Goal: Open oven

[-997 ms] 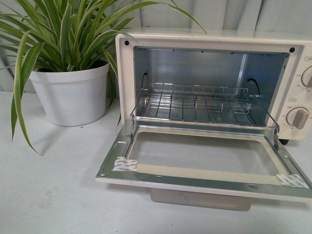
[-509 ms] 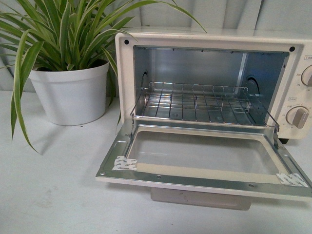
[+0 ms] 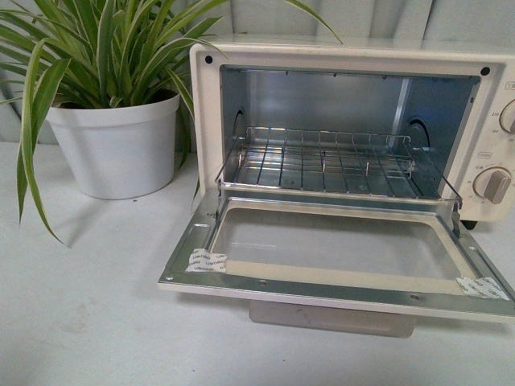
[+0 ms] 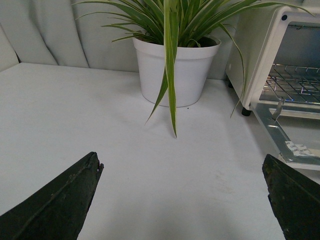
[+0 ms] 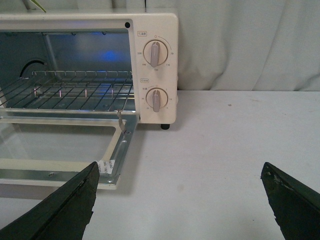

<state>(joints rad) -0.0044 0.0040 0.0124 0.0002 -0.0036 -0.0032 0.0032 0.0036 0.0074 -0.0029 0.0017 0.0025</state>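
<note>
The cream-white oven stands on the white table with its glass door swung down flat. The wire rack and metal interior show. Its pale handle hangs under the door's front edge. Two round knobs are on its right side. Neither gripper shows in the front view. My left gripper is open and empty over bare table, to the left of the oven. My right gripper is open and empty over the table, to the right of the door's front corner.
A striped-leaf plant in a white pot stands just left of the oven, its leaves drooping over the table. A pale curtain hangs behind. The white table lies in front of the pot.
The front view has shifted slightly, so the oven and pot sit a little higher in the frame. The door stays down flat.
</note>
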